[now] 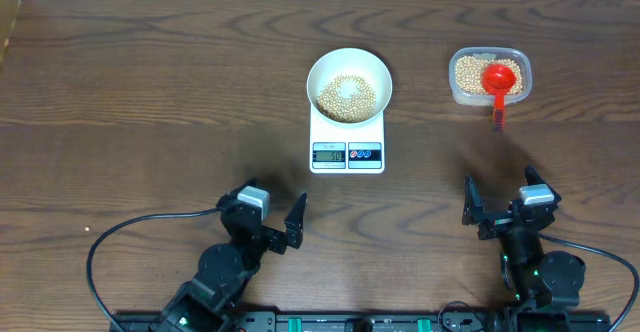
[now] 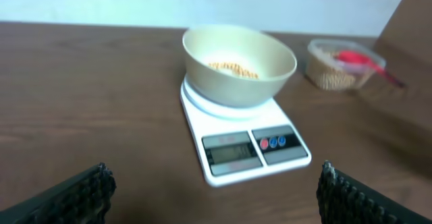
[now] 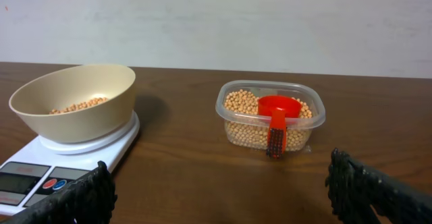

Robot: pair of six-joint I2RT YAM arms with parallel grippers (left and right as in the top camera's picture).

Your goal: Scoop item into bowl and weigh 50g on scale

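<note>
**Beans in the Bowl, Claws Waiting**

The round white bowl (image 1: pixel 349 81) sits on top of the small flat white scale (image 1: pixel 347 148), in the middle of the brown wooden counter (image 1: pixel 150 92). It sits there so the scale can tell how heavy its load is. Inside the bowl is a pile of small round tan beans (image 1: pixel 347 97).

More of these beans fill the clear plastic tub (image 1: pixel 489 76), which stands toward the far right part of the counter, well apart from the scale. A red plastic scoop (image 1: pixel 498 84) rests in the tub with its handle poking over the near rim, so it looks easy to grab.

The left claw (image 1: pixel 272 217) is wide open and holds nothing. The right claw (image 1: pixel 500 200) is wide open and holds nothing too. Both hang near the front edge of the counter, away from all the things. I think they are parked there so they do not bump the scale.

The scale has a grey screen (image 2: pixel 231 152) and a red and two blue buttons (image 2: pixel 273 142) beside it. The number on the screen looks like 50, so I think the weight is right. I see no brand name.
</note>
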